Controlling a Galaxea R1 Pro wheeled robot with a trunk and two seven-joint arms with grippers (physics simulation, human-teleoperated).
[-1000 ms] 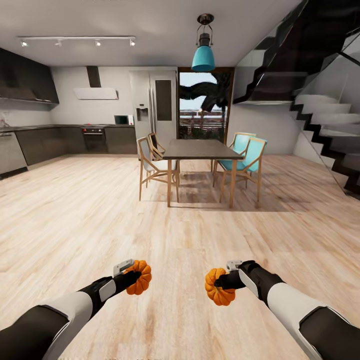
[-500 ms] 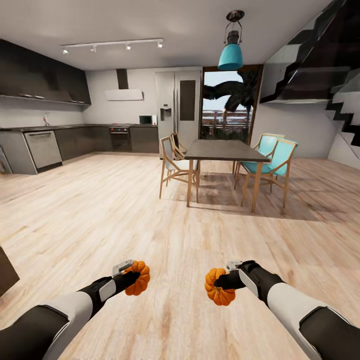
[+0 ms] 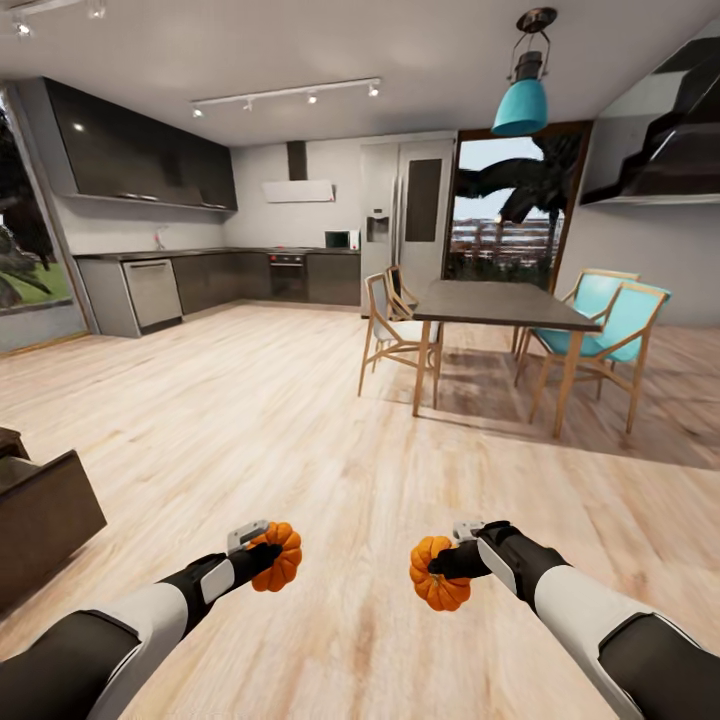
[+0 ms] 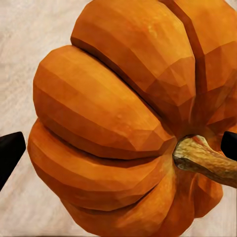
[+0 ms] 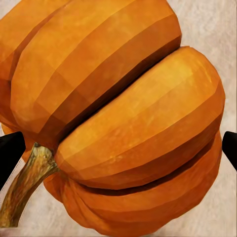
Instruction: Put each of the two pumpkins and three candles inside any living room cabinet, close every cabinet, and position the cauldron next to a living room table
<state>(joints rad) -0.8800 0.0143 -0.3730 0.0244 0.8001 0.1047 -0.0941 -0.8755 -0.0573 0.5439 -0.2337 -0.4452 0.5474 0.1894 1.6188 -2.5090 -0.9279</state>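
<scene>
Both pumpkins are carried low over the light plank floor. My left gripper (image 3: 266, 552) is shut on one orange pumpkin (image 3: 281, 557), which looms large in the left wrist view (image 4: 113, 123), its stem to one side and a dark fingertip (image 4: 10, 150) at each flank. My right gripper (image 3: 446, 564) is shut on the other pumpkin (image 3: 436, 576), seen close in the right wrist view (image 5: 123, 123) between black fingertips (image 5: 10, 148). A corner of a low dark-brown wooden unit (image 3: 45, 525), apparently the cabinet, juts in at the left edge. Candles, cauldron and coffee table are out of view.
Ahead to the right stands a dining table (image 3: 500, 305) with wooden and teal chairs (image 3: 605, 335) under a teal pendant lamp (image 3: 523, 100). Dark kitchen cupboards (image 3: 150, 150) and a counter line the far left wall. Open plank floor (image 3: 250, 420) lies between.
The whole view has swung left: the dining table and lamp slid right, the stairs partly left the picture, and the dark-brown unit came in at the left edge. Both arms hold as before.
</scene>
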